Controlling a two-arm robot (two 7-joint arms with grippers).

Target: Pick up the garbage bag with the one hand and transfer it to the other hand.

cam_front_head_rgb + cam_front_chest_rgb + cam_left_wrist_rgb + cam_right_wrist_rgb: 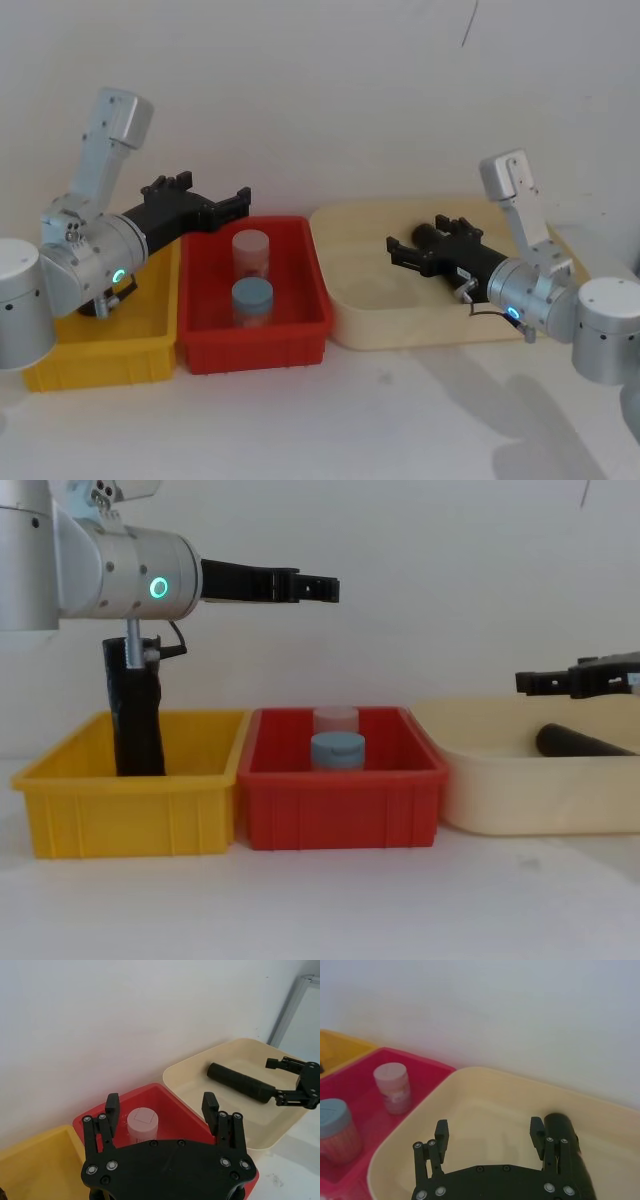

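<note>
While the garbage bag stands upright in the yellow bin at the lower left of the chest view, the left gripper points level across the upper middle of that frame. It sits above the red bin, its fingers spread wide and holding nothing. The right gripper hovers at the right edge over the cream tray, likewise spread wide and empty, near the slimmer black roll lying there. The step in hand appears to be the approach. Done well, the left wrist would draw back and tip downward so that the fingers straddle the bag's top, clear of the bin wall. Closing on one end only would leave the free length for the right gripper to take.
</note>
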